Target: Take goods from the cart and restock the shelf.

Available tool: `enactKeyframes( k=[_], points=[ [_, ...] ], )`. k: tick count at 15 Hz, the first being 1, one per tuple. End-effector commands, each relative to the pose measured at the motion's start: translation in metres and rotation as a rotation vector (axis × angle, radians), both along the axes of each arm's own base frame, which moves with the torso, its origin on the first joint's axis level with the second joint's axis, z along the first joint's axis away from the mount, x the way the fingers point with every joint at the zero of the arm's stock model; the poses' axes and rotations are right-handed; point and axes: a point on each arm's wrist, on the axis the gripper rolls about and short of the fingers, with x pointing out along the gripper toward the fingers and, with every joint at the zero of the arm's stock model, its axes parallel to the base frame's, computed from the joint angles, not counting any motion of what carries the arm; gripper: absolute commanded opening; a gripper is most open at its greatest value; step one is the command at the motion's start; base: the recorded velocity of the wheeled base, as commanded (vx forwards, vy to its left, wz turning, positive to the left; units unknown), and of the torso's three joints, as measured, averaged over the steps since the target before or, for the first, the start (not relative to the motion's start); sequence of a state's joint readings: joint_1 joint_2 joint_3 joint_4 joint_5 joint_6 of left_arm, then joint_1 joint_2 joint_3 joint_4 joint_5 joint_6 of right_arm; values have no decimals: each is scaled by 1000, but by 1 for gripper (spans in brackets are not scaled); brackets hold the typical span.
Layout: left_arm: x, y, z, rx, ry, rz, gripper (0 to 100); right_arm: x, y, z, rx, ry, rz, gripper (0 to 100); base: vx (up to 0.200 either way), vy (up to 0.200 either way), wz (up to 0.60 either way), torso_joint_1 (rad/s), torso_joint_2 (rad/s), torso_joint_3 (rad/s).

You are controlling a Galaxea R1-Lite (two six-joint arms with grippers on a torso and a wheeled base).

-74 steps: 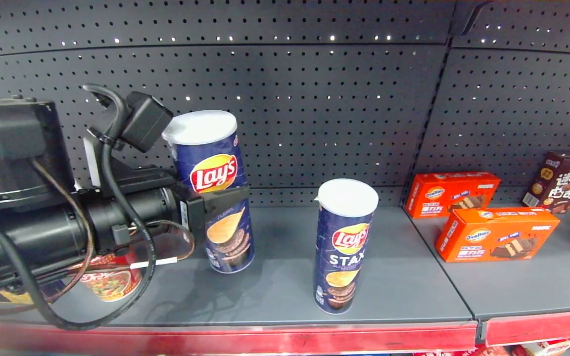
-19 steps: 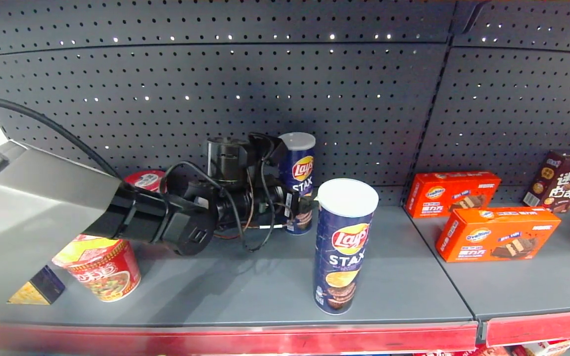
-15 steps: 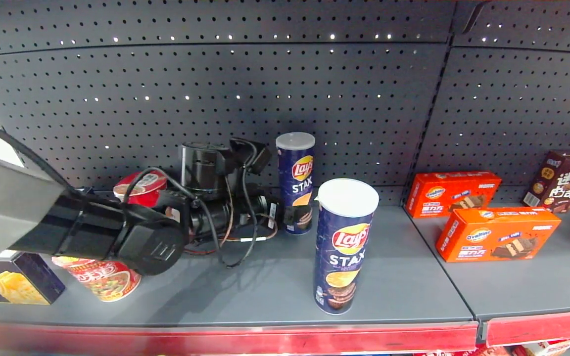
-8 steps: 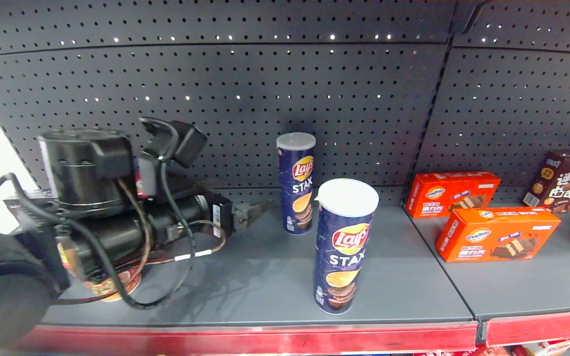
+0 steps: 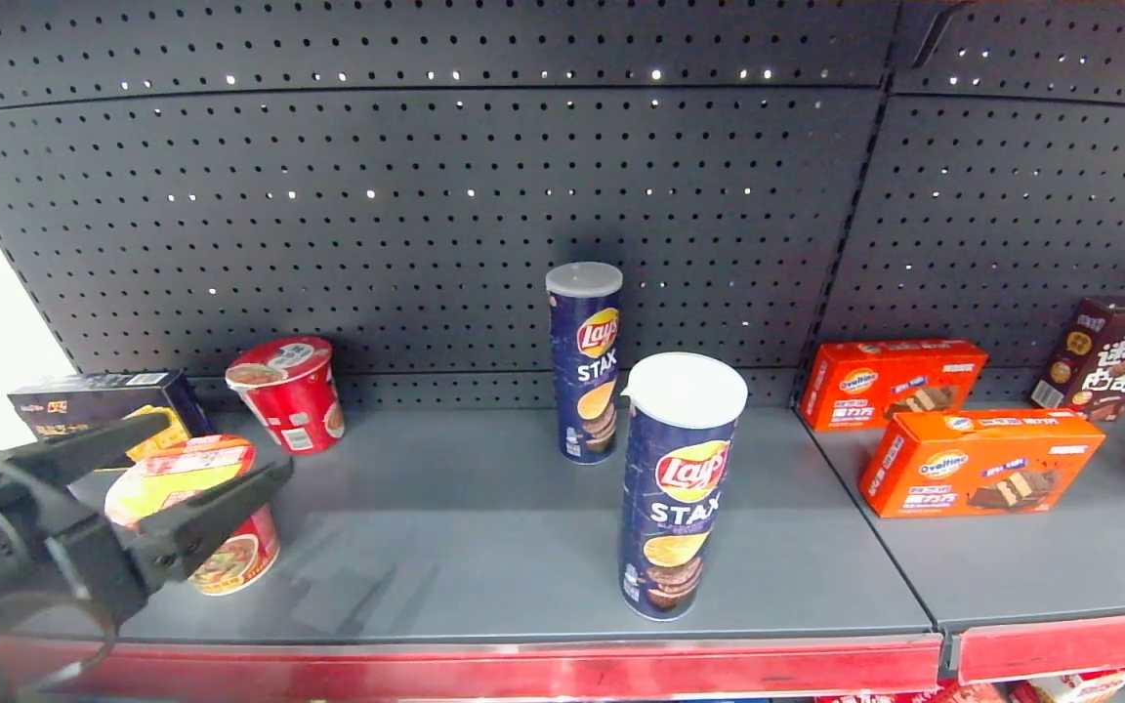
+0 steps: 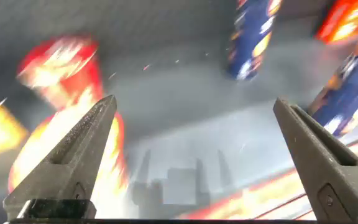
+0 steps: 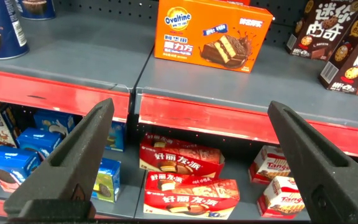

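Two tall blue chip cans upright: far can (image 5: 583, 361), near can (image 5: 682, 483). Left gripper (image 5: 228, 444) level, near-left; right gripper (image 7: 190, 106); both wide, empty.

Soft, even indoor light, bright pinpoints through the pegboard (image 5: 426, 225) holes, blown-out white glare at the head view's left edge, faint shadows on the shelf (image 5: 484, 557), left wrist view smeared by blur, straight lines bowed toward the head view's edges

A shop: pegboard-backed shelf (image 5: 523, 547) stocked with packaged snacks (image 5: 978, 459).
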State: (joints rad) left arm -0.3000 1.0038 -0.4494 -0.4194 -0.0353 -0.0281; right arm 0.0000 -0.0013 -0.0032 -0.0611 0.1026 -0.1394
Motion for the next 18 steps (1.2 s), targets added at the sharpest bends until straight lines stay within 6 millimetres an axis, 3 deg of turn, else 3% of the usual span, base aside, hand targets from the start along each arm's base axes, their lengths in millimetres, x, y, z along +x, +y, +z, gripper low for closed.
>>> enactKeyframes(
  k=[1,4,8,17,18],
  points=[
    [-61,28,-45,-2,-24,140,100,0,0,0,0,1,0,100,0,0,0,0,0,0],
    [-79,35,-77,-16,22,232,100,0,0,0,0,1,0,100,0,0,0,0,0,0],
    [-81,37,-84,-97,3,298,100,0,0,0,0,1,0,100,0,0,0,0,0,0],
    [-116,38,-102,-90,-110,306,100,0,1,0,0,29,23,100,0,0,0,0,0,0],
    [-129,39,-118,-24,-86,304,100,-7,-3,27,7,-42,-155,100,0,0,0,0,0,0]
  ],
)
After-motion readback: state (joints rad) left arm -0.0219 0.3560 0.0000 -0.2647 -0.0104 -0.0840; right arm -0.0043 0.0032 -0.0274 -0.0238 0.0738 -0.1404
